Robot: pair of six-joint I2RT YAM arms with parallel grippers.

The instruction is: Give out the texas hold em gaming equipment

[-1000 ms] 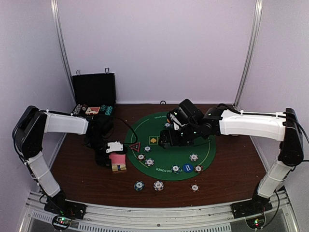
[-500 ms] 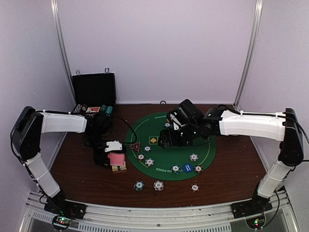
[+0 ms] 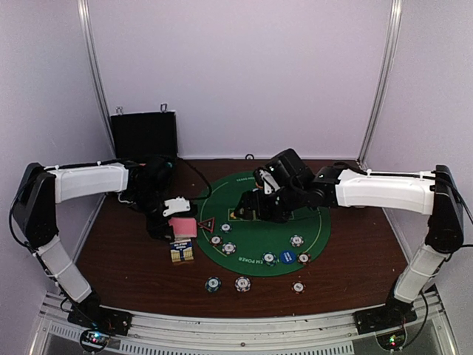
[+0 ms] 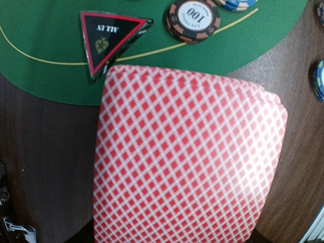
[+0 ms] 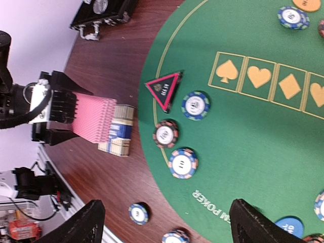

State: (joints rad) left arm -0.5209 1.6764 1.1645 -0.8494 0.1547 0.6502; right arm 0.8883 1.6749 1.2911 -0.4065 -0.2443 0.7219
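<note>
I've got the left gripper [image 3: 174, 222] clamped on the cards [image 4: 187, 162] by the mat's [image 3: 253, 238] left edge, probably to deal; the right gripper [image 3: 250, 208] hangs wide.

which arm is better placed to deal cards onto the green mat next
Left. The left gripper is shut on the cards beside the mat; the right gripper hangs open and empty over it.

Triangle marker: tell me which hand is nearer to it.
Left. The left hand, shut on the pink-backed cards, is just left of the triangle marker; the right hand hangs open farther off to its right, above the green mat.
</note>
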